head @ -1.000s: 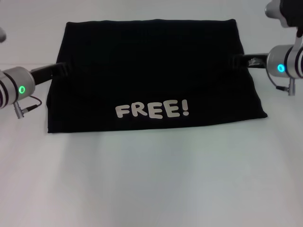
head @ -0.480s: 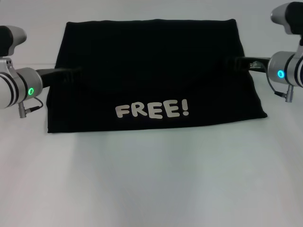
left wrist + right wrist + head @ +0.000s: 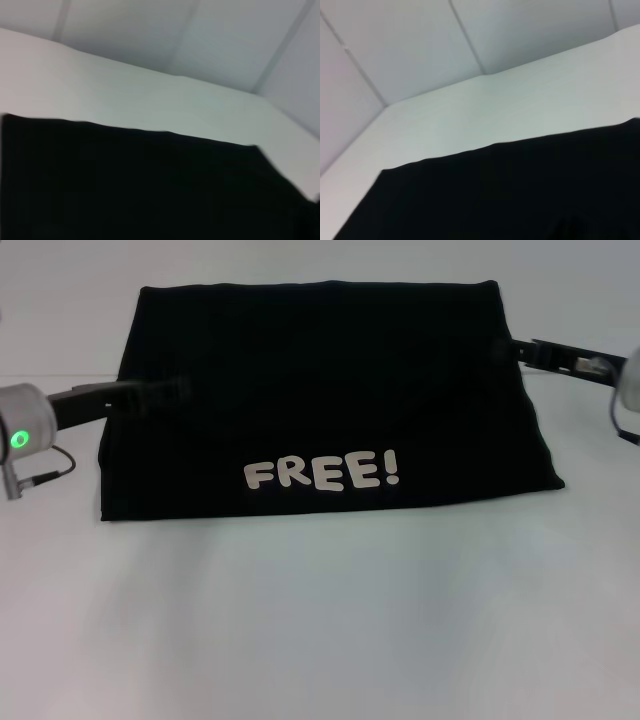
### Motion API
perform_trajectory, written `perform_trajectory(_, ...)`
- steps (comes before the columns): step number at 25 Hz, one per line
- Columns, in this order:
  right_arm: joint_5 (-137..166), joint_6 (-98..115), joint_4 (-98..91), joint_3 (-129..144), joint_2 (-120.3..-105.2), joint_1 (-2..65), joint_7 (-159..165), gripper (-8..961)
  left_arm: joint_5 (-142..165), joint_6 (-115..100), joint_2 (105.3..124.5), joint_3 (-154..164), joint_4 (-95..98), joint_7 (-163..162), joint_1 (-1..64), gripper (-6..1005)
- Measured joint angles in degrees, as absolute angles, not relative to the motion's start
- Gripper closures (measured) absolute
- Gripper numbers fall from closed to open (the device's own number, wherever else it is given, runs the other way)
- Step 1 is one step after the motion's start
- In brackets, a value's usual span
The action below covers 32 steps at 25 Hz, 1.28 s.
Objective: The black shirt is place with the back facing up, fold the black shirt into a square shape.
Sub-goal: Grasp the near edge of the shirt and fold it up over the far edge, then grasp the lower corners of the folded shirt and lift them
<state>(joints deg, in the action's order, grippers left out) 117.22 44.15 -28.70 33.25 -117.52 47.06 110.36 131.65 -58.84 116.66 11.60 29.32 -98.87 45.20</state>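
Shirt: the black shirt (image 3: 320, 390) lay folded into a wide flat panel on the white table (image 3: 320, 620), white "FREE!" lettering (image 3: 322, 472) facing up near its front edge.
Left gripper: the left gripper (image 3: 165, 393) reached in from the left side, its dark fingers lying over the shirt's left edge; cannot tell whether they were parted or pinched, black on black.
Right gripper: the right gripper (image 3: 510, 348) came in from the right, tip at the shirt's upper right edge; finger state likewise cannot be told.
Wrist views: both showed only black cloth (image 3: 140, 185) against the white tabletop and pale wall panels (image 3: 420, 45).
Obstructions: nothing else lay on the table near the shirt.
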Motion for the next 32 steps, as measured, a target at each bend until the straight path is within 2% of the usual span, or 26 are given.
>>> perform_trajectory(2,116.6,48.7,-29.2,33.2,-116.51,45.4,110.4,282,131.6,-65.5,116.49,11.6,31.1,-99.9,43.5,139)
perform_trajectory(4,116.4,52.5,-29.4,33.0,-115.55,43.8,110.3,284,131.6,-69.4,116.39,11.6,32.4,-101.1,42.0,135)
perform_trajectory(13,116.6,59.8,-29.5,33.3,-113.74,39.5,109.6,290,132.2,-74.9,117.74,11.7,36.5,-107.3,36.3,129)
perform_trajectory(19,116.6,59.7,-29.5,33.3,-113.61,39.6,109.6,294,132.7,-68.6,118.68,12.2,36.0,-107.6,34.2,132)
perform_trajectory(32,116.5,57.7,-29.4,33.3,-113.97,40.9,109.6,303,133.5,-61.4,119.23,14.9,32.5,-107.2,34.0,138)
